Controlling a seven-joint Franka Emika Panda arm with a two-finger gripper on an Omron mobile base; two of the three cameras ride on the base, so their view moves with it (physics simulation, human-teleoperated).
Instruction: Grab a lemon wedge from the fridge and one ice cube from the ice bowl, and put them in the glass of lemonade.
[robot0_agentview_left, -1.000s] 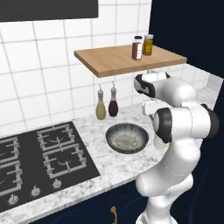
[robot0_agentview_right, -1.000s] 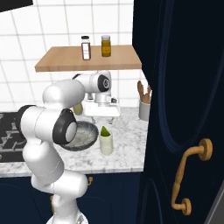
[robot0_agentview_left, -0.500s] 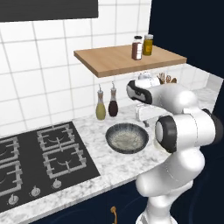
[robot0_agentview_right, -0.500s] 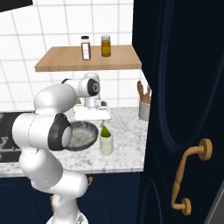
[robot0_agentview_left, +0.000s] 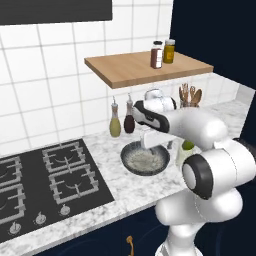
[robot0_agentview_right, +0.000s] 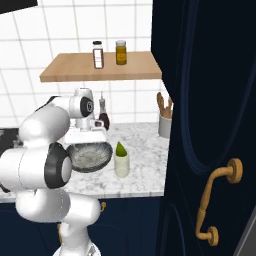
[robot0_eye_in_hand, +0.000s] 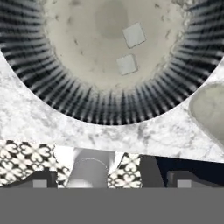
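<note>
The gripper (robot0_agentview_left: 150, 146) hangs with jaws wide apart and empty just above the ice bowl (robot0_agentview_left: 131, 160) on the marble counter (robot0_agentview_left: 120, 192), two ice cubes (robot0_eye_in_hand: 127, 64) inside, the glass of lemonade (robot0_agentview_right: 121, 162) beside it holding a lemon wedge (robot0_agentview_right: 120, 148).

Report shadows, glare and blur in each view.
Left base view: flat even light, soft shade under the shelf. Right base view: navy cabinet door very dark, faint sheen lines. Hand view: ice bowl crisp, two ice cubes pale, low contrast.
</note>
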